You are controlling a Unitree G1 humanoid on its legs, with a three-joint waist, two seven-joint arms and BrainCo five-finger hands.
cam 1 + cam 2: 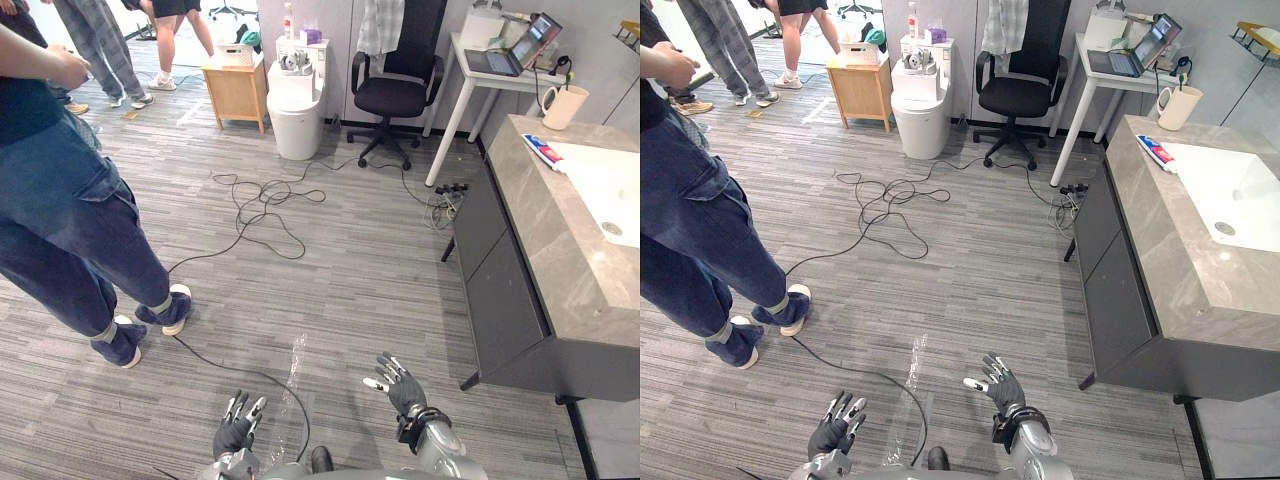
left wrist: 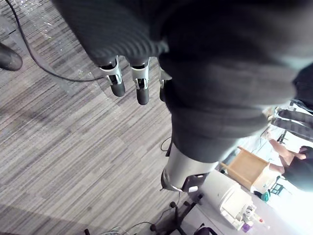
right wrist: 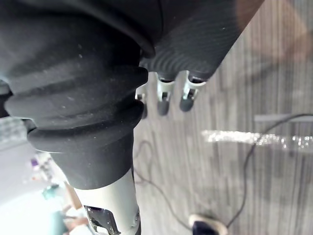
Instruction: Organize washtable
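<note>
The washtable (image 1: pixel 560 250) is a grey stone counter with a white sink (image 1: pixel 610 190) at the right. A red, white and blue toothpaste tube (image 1: pixel 543 152) lies by the sink's far corner. A cream mug (image 1: pixel 562 105) with a toothbrush stands at the counter's far end. My left hand (image 1: pixel 238 425) hangs low over the floor with relaxed fingers (image 2: pixel 142 88), holding nothing. My right hand (image 1: pixel 400 385) is also low, fingers spread, empty, well short of the counter.
A person in jeans (image 1: pixel 70 230) stands at the left. Loose cables (image 1: pixel 260 210) loop across the floor. A black office chair (image 1: pixel 395 90), a white bin (image 1: pixel 296 110), a wooden cabinet (image 1: pixel 237 92) and a white desk with a laptop (image 1: pixel 515 55) stand at the back.
</note>
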